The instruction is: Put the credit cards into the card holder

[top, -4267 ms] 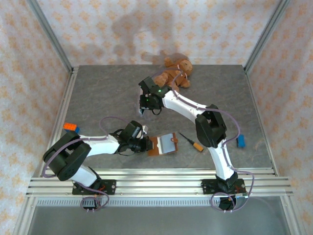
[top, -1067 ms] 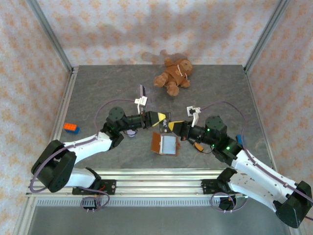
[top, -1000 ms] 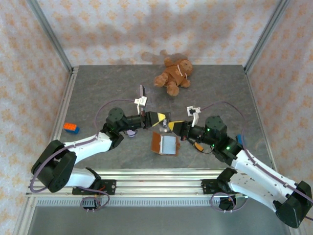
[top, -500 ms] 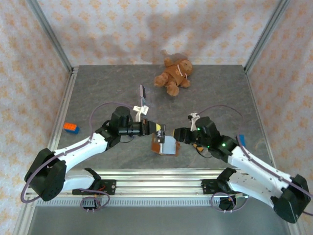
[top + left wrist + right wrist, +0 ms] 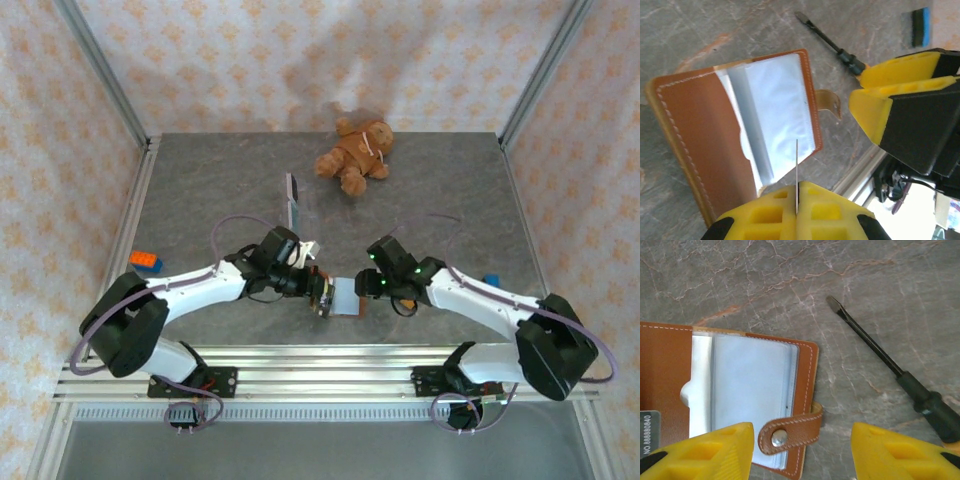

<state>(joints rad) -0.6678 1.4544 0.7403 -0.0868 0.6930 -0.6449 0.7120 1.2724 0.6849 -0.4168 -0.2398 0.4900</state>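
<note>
The brown card holder lies open on the grey table, close to the near edge and between the two arms. Its pale see-through pockets face up. The left gripper comes at it from the left side. In the left wrist view, its yellow fingers are pressed together on a thin credit card, which is seen edge on. The card's edge hangs just over the near pocket of the holder; I cannot tell if it touches. The right gripper sits at the right side of the holder. Its yellow fingers are spread wide apart and hold nothing. The little snap tab of the holder curls up between them, just beside the left-hand finger. A screwdriver with an orange and black handle lies on the table just to the right of the holder, right by the right gripper. A small blue block sits farther right, near the right arm. An orange and blue block sits near the left edge of the table, by the left arm. One other card, dark in colour, is farther back on the table, well apart from the holder. A brown teddy bear lies at the far end, past that card.
</note>
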